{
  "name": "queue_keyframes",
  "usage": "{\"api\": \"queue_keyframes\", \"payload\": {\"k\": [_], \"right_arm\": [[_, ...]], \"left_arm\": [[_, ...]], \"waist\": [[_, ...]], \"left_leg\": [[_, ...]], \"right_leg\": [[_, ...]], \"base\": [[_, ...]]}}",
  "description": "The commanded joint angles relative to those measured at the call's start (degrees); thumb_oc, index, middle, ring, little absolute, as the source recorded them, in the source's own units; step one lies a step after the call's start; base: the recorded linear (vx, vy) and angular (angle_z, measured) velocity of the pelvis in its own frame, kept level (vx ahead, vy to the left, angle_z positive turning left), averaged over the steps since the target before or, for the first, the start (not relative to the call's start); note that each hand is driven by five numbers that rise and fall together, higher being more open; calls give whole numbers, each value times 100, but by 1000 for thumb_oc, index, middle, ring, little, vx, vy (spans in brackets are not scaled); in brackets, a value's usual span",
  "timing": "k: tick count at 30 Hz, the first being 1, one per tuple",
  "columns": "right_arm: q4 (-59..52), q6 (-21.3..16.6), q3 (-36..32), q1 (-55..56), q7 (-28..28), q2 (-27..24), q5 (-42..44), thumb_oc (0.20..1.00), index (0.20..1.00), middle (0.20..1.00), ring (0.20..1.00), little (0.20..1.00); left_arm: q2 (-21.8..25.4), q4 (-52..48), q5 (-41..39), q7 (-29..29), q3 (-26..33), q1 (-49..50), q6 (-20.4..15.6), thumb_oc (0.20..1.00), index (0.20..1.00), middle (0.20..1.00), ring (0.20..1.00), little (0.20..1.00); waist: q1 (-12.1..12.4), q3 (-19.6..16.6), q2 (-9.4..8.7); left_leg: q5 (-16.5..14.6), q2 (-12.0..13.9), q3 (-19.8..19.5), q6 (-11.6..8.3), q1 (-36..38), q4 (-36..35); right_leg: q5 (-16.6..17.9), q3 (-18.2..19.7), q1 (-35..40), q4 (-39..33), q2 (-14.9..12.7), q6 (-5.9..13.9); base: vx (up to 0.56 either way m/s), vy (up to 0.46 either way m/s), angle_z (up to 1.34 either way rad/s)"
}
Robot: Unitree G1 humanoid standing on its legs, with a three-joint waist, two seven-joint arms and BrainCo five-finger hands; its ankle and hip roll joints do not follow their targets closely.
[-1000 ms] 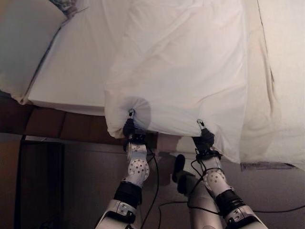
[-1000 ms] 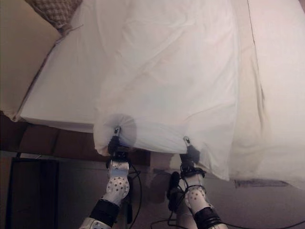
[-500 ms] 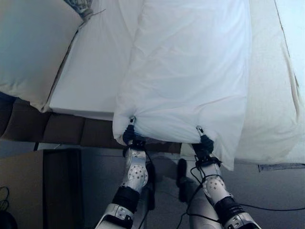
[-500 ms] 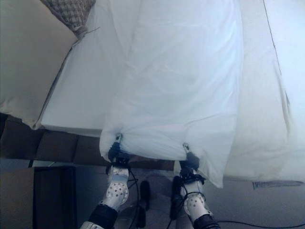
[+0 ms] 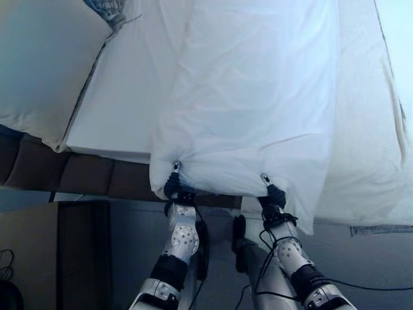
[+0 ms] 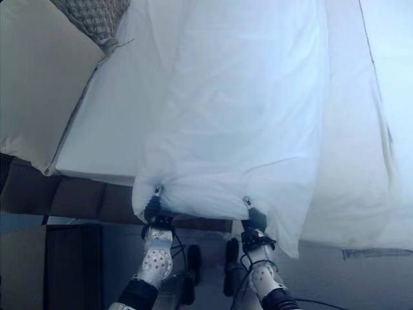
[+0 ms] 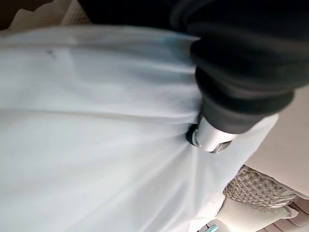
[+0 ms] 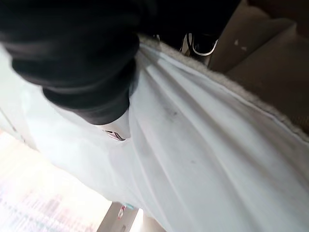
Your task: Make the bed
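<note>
White duvet (image 5: 258,97) spread across the bed, long axis running away from the robot toward the far side, near edge hanging just past the mattress (image 5: 122,97) side. Near edge gathered into two bunched points, fabric radiating in creases from each. Left hand (image 5: 173,187) clamped on the left bunch, fingers curled into the cloth; right hand (image 5: 271,192) clamped on the right bunch in the same way, fingers wrapped in the fabric as seen from the right wrist view. Both hands level with each other, side by side below the bed edge, the duvet lying mostly ahead of and above them. Bare fitted sheet on the mattress exposed to the left of the duvet. Large pillow (image 5: 39,64) at the far left, a woven textured cushion (image 6: 90,19) beside it. Judgement: spreading or shifting the duvet leftward probably called for, left hand nearer the uncovered side.
</note>
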Motion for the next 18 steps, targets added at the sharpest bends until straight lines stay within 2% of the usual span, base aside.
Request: {"api": "queue_keyframes", "payload": {"k": [1, 4, 6, 7, 9, 11, 13, 16, 18], "right_arm": [[32, -555, -453, 279, -144, -702, 109, 200, 200, 200, 200, 200], [95, -553, -396, 191, -149, -692, 98, 200, 200, 200, 200, 200], [152, -572, -399, 39, -169, -657, 67, 200, 200, 200, 200, 200], [270, -587, -459, -20, -206, -646, 62, 200, 200, 200, 200, 200], [530, -524, -452, -92, -282, -588, 48, 200, 200, 200, 200, 200], [693, -473, -447, -138, -293, -562, 65, 200, 200, 200, 200, 200], [1124, -294, -380, -187, -372, -447, 65, 200, 200, 200, 200, 200], [1526, -125, -336, -194, -384, -414, -115, 200, 200, 200, 200, 200], [2085, 108, -236, -168, -404, -370, -395, 200, 200, 200, 200, 200]], "left_arm": [[819, -389, 545, 267, 953, 210, -815, 200, 200, 200, 200, 200], [853, -374, 587, 262, 936, 201, -801, 200, 200, 200, 200, 200], [911, -256, 666, 338, 895, 57, -833, 200, 200, 200, 200, 200], [894, -132, 696, 404, 840, -57, -874, 200, 200, 200, 200, 200], [776, 194, 672, 703, 922, -153, -960, 200, 200, 200, 200, 200], [739, 366, 691, 806, 962, -210, -980, 200, 200, 200, 200, 200], [570, 898, 528, 1176, 1163, -322, -1048, 200, 200, 200, 200, 200], [535, 1389, 450, 1134, 1257, -393, -920, 200, 200, 200, 200, 200], [524, 2161, 192, 975, 1340, -474, -743, 200, 200, 200, 200, 200]], "waist": [[150, -384, 23], [227, -381, 96], [251, -275, 125], [217, -214, 139], [160, -177, 145], [171, -151, 140], [166, -112, 148], [159, -68, 148], [148, -24, 132]], "left_leg": [[850, 832, -320, -160, -17, -1422], [894, 950, -217, -217, 193, -1691], [900, 852, -74, -255, 106, -1614], [696, 666, 131, -213, -109, -1217], [382, 453, 329, -136, -274, -623], [297, 399, 397, -114, -331, -402], [126, 303, 547, -27, -316, -263], [58, 255, 590, 8, -314, -198], [-1, 228, 632, 16, -320, -97]], "right_leg": [[82, 280, 23, -310, 190, 1043], [41, 328, -167, -68, 182, 1092], [137, 374, -370, -4, 51, 1172], [225, 409, -408, -20, -170, 1275], [334, 517, -335, -111, -407, 1413], [385, 581, -308, -163, -468, 1452], [525, 716, -187, -409, -643, 1544], [607, 739, -86, -591, -735, 1595], [659, 743, -13, -665, -813, 1606]], "base": [[39, 108, -32], [28, 256, -40], [-26, 338, -45], [19, 484, -17], [63, 398, 13], [81, 269, 9], [127, 351, -3], [55, 140, -28], [46, 85, -14]]}}
